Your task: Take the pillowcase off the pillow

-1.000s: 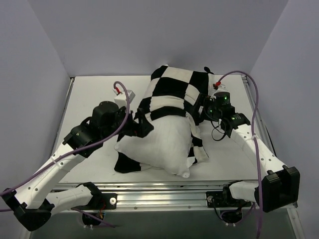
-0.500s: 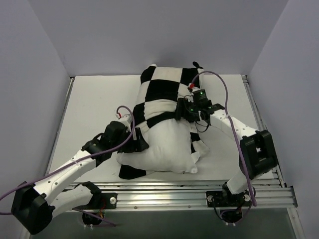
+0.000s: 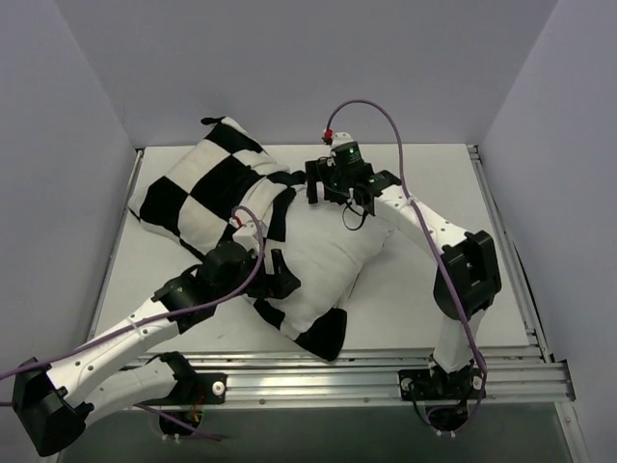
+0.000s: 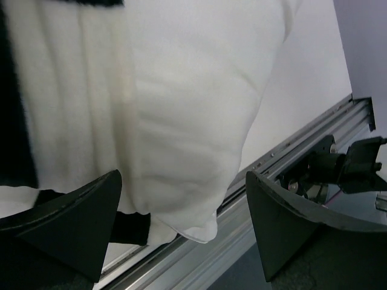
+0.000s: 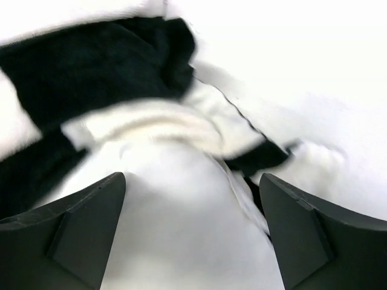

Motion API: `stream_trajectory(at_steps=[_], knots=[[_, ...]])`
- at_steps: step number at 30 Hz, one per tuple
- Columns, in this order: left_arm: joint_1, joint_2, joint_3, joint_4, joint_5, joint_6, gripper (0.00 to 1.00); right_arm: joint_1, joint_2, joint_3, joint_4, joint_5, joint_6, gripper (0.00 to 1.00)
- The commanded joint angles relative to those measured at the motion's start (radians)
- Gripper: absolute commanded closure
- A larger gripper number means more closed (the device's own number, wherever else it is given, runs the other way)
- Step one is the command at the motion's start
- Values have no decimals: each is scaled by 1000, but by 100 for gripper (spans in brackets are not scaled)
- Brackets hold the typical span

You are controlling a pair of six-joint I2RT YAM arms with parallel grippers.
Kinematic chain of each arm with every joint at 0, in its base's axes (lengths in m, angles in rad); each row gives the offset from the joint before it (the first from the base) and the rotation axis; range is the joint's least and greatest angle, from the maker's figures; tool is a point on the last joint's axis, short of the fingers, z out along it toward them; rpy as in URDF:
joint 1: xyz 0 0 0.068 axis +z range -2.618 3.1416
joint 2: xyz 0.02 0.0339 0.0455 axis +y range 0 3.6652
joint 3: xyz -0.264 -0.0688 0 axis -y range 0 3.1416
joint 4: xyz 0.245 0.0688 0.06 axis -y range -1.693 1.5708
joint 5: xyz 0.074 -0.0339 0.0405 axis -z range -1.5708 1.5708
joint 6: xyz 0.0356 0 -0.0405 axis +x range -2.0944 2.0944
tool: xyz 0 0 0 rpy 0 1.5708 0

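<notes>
Left gripper (image 3: 278, 275), right gripper (image 3: 320, 183): both spread wide, nothing clamped; at near-left flank and far edge of pillow (image 3: 333, 246). Pillow: swung leftward, more white bared. Pillowcase (image 3: 198, 183): bunched over pillow's far-left end, one corner under near end. Removal judged roughly half done.

On my left wrist feed the left claw (image 4: 182, 187) stood spread wide, with the plump white pillow (image 4: 181, 90) bulging between its fingers. Black pillowcase (image 4: 13, 121) fabric edged the left side. On the right, bare counter (image 4: 308, 78) met the metal rail (image 4: 284, 154).
</notes>
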Motion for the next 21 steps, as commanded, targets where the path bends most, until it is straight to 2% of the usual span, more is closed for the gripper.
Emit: stream_trajectory(at_steps=[1, 6, 9, 13, 15, 17, 21], knots=[[14, -74, 60, -68, -118, 28, 8, 21, -197, -66, -81, 140, -32, 12], [17, -184, -13, -104, -153, -16, 9, 140, -461, -290, -79, 218, 1, 4], [23, -200, -62, -106, -149, -25, 12, 276, -547, -383, -102, 275, 35, 0], [33, -201, -119, -66, -126, -38, 12, 489, -593, -471, -139, 436, 150, 0], [46, -214, -131, -58, -126, -42, 13, 551, -598, -502, -144, 488, 234, 0], [62, -218, -143, -59, -115, -38, 13, 605, -587, -549, -142, 536, 303, 0], [94, -221, -159, -55, -71, -30, 14, 617, -519, -629, -64, 488, 337, 0]])
